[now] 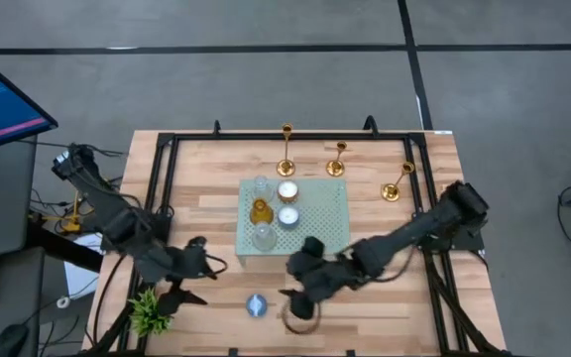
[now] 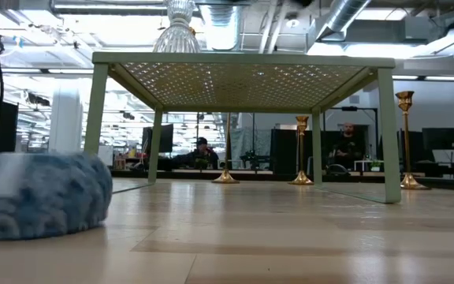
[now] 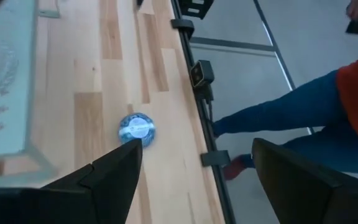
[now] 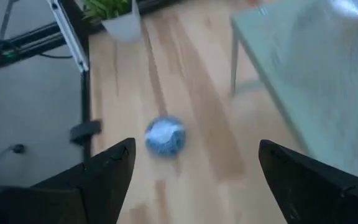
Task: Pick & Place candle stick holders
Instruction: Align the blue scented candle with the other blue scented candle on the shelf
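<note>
Three gold candle stick holders (image 1: 286, 149) (image 1: 337, 159) (image 1: 398, 181) stand upright on their round bases along the table's far side, behind a pale green perforated stand (image 1: 315, 233). The low view shows them beyond the stand's legs (image 2: 302, 150) (image 2: 406, 138). My left gripper (image 1: 188, 288) (image 3: 197, 180) hovers open over the near left part of the table. My right gripper (image 1: 300, 297) (image 4: 194, 180) hovers open near the front, just before the stand. Both are far from the holders and have nothing between their fingers.
A small blue-and-white round object (image 1: 256, 305) (image 3: 137, 129) (image 4: 165, 137) lies between the two grippers. Glass cups (image 1: 262, 211) and white tealights (image 1: 287, 191) sit on the stand. A potted plant (image 1: 150, 309) is at the near left corner. A person's limb (image 3: 278, 118) shows beyond the table edge.
</note>
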Robot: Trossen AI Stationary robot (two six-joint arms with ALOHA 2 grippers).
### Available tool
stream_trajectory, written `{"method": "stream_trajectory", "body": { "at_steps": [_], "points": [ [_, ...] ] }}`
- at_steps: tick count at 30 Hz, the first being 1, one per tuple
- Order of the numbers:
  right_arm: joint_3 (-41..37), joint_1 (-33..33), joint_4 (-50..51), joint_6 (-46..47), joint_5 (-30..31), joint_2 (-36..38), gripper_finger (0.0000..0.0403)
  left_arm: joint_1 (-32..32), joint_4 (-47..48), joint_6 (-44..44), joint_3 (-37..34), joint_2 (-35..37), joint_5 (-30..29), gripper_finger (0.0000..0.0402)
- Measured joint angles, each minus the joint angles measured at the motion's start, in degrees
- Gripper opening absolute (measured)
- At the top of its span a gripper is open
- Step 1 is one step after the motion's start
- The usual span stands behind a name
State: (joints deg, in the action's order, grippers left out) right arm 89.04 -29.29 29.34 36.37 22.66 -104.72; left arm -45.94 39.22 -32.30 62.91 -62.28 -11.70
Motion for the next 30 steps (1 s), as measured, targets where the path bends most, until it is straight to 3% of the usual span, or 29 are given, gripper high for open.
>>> {"method": "stream_trajectory", "body": {
  "at_steps": [6,15,21,30],
  "points": [
    [2.0,1.7,-9.1,-10.5,-3.4,-8.5,0.0330,-5.3,0.7,-5.5,-2.4,3.4,-3.7,0.0305],
    [11.8,2.2,-5.4,-6.7,-13.7,-19.8,0.0351,-9.6,0.5,-10.9,-5.9,4.0,-3.7,0.0305],
    [19.3,2.1,2.7,-10.2,-14.3,-25.6,0.0370,-9.7,0.4,-16.0,-8.3,3.8,-3.7,0.0305],
    [30.9,1.7,4.5,-13.0,-11.4,-33.6,0.0384,-9.7,-0.2,-19.7,-11.6,3.7,-3.5,0.0305]
  ]
}}
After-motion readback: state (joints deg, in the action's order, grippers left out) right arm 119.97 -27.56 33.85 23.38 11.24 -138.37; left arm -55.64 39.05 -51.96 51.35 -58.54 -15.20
